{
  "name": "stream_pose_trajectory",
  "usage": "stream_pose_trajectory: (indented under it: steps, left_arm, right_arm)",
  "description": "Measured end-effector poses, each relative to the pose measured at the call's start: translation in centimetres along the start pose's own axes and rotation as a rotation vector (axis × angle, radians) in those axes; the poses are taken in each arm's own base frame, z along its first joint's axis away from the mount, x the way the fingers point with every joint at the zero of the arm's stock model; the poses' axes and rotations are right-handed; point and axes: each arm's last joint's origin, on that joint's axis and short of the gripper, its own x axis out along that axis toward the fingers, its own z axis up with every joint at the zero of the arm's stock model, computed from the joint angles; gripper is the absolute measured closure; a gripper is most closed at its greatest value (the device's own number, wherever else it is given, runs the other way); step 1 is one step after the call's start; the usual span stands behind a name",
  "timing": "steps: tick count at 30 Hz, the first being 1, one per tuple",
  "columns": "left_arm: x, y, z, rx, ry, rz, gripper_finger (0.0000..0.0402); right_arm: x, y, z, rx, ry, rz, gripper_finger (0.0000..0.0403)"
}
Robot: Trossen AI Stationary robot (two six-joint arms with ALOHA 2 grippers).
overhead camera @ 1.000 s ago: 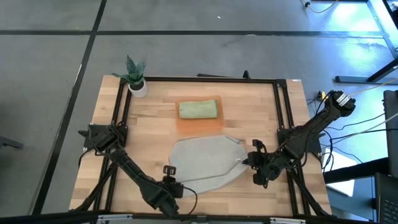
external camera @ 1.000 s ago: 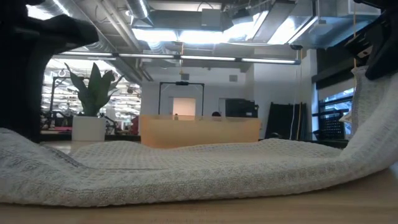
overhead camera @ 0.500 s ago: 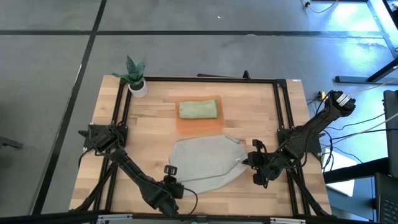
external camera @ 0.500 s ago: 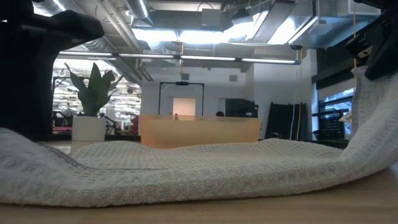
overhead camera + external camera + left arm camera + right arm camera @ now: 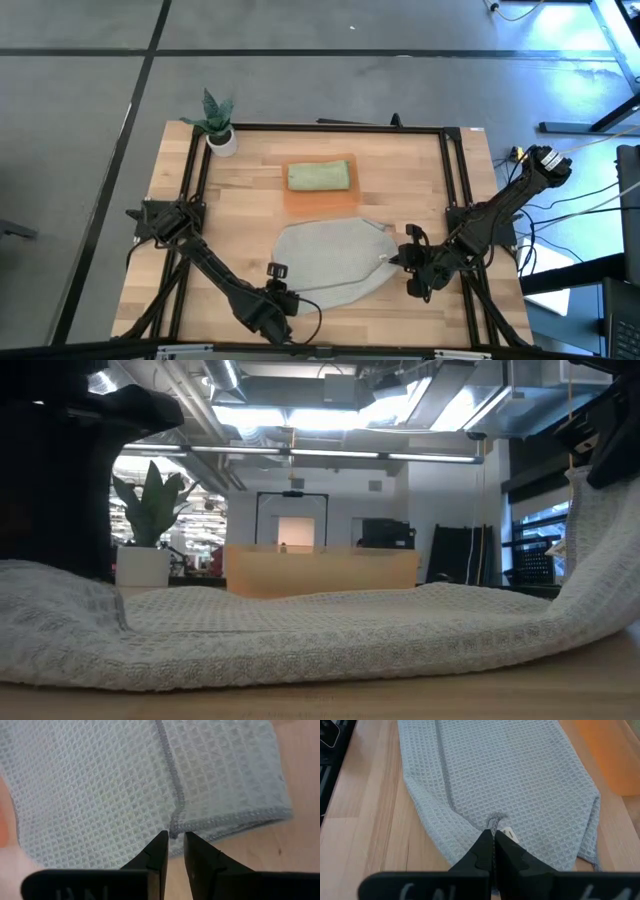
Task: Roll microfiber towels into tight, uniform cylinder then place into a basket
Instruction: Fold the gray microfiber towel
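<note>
With our right gripper (image 5: 493, 836) jaws pinching the grey towel (image 5: 330, 262) edge and our left gripper (image 5: 172, 840) jaws narrowly parted at its hem, we should pull evenly, with its right end held up off the tabletop (image 5: 250, 185)

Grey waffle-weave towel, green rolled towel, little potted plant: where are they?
Grey waffle-weave towel (image 5: 330, 258): high view, middle of the cloth.
Green rolled towel (image 5: 319, 177): high view, centre of the roll.
Potted plant (image 5: 222, 142): high view, its white pot.
</note>
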Motion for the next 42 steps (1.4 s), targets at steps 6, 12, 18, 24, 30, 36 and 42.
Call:
stream_pose_trajectory:
  steps: [6, 12, 18, 24, 30, 36, 42]
  left_arm:
    - [0.0, -0.3, 0.1, 0.063, 0.012, -0.076, 0.0355]
    - [0.0, -0.3, 0.2, 0.073, 0.01, -0.075, 0.0366]
    - [0.0, -0.3, 0.2, 0.072, 0.009, -0.076, 0.038]
    - [0.0, -0.3, 0.2, 0.07, 0.018, -0.089, 0.04]
    - [-0.6, 0.9, -0.1, 0.039, 0.061, -0.05, 0.0401]
    - [-2.4, 2.8, -0.5, 0.051, 0.077, 0.035, 0.0401]
    - [-3.8, 5.2, -1.6, -0.038, 0.163, 0.159, 0.0401]
  right_arm:
    - [0.0, 0.0, 0.0, 0.0, 0.0, 0.0, 0.0393]
    - [0.0, 0.0, 0.0, 0.0, 0.0, 0.0, 0.0393]
    - [0.0, 0.0, 0.0, 0.0, 0.0, 0.0, 0.0393]
    - [0.0, 0.0, 0.0, 0.0, -0.001, -0.001, 0.0393]
    - [0.1, -0.2, 0.1, -0.021, -0.019, -0.029, 0.0393]
    - [0.6, -1.1, 0.8, -0.019, -0.023, -0.071, 0.0393]
    - [1.4, -3.0, 1.7, -0.048, -0.019, -0.146, 0.0393]
